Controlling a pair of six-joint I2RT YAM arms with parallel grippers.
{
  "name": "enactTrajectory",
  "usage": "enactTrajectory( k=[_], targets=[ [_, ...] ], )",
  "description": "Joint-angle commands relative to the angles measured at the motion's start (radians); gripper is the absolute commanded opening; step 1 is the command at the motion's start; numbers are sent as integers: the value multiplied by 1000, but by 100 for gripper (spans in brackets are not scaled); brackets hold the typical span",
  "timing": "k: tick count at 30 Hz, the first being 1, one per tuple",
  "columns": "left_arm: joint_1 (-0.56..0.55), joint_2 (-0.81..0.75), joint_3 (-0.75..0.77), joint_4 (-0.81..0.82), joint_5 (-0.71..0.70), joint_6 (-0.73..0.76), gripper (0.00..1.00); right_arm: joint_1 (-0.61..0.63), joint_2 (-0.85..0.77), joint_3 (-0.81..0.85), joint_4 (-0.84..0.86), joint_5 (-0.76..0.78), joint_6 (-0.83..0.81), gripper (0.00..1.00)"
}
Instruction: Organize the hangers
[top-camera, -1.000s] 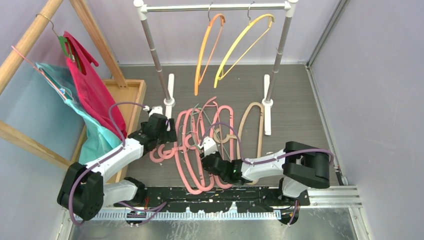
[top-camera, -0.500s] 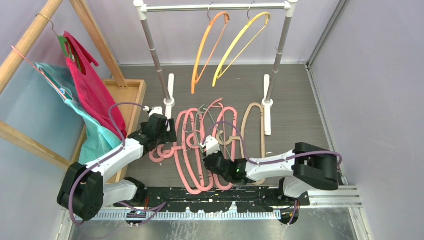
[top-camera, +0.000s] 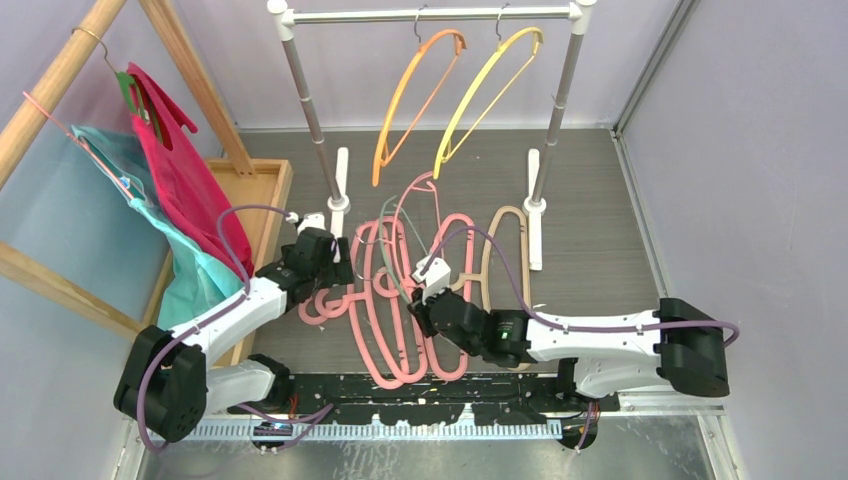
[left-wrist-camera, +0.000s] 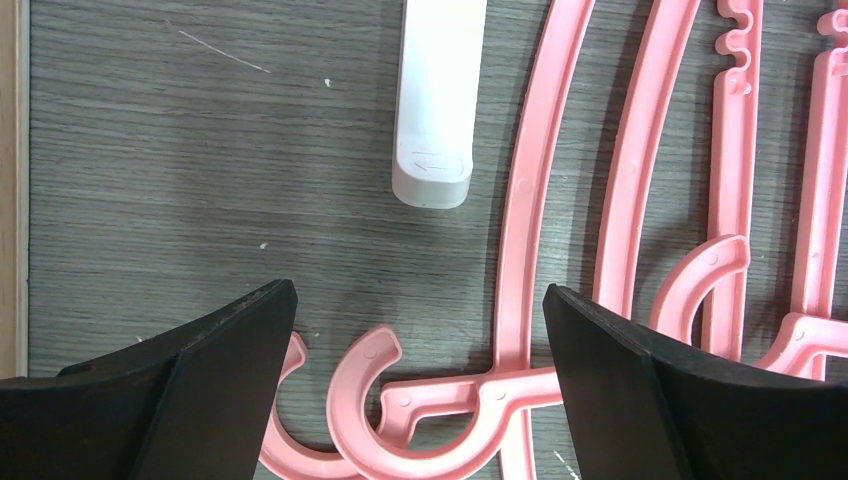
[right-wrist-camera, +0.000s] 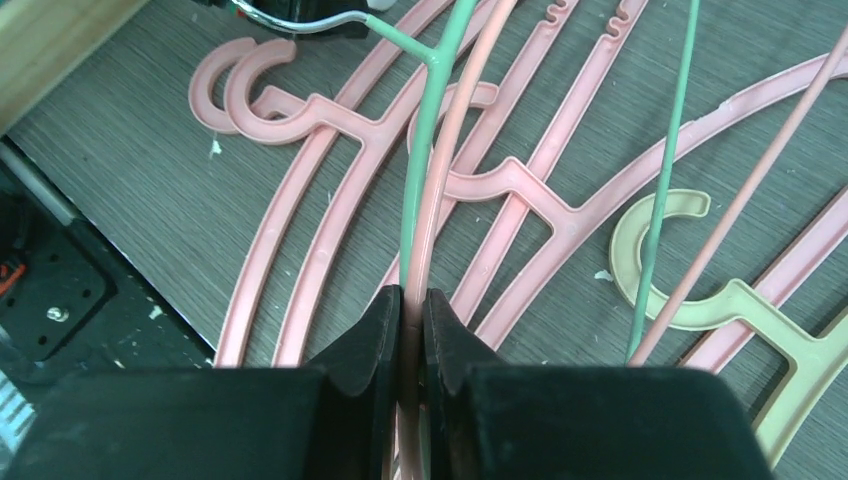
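Observation:
Several thick pink hangers (top-camera: 385, 305) lie tangled on the floor, with a beige one (top-camera: 505, 250) to their right. An orange hanger (top-camera: 410, 95) and a yellow hanger (top-camera: 490, 85) hang on the rail. My right gripper (top-camera: 430, 292) is shut on two thin hangers together, one grey-green and one pink (right-wrist-camera: 412, 270), and holds them up off the pile. Their tops (top-camera: 418, 184) rise toward the rack. My left gripper (left-wrist-camera: 420, 310) is open and empty, low over two pink hooks (left-wrist-camera: 350, 400).
The white rack (top-camera: 430, 14) stands at the back, its left foot (left-wrist-camera: 435, 100) just ahead of my left gripper. A wooden tray (top-camera: 262, 190) and a wooden rack holding the cloth-draped hangers (top-camera: 175, 180) are at the left. The beige hook (right-wrist-camera: 650, 250) lies under the lifted hangers.
My right arm has risen and lifted the two thin hangers, whose tops now rise nearer the rail. The orange and yellow hangers have swung slightly. The left arm has not moved.

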Motion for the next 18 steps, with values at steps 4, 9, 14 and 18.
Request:
enactTrajectory(
  k=[4,9,14,18],
  targets=[
    [-4,-7,3,31,-19,-13,98,2,84,2,124,-7,-18,3],
    [-4,-8,3,29,-19,-14,98,2,189,-6,166,-1,-17,4],
    [-4,-9,-1,30,-19,-16,98,2,238,-16,188,5,-4,13],
    [-4,-11,-2,31,-18,-16,98,2,278,-16,193,-1,11,22]
  ],
)
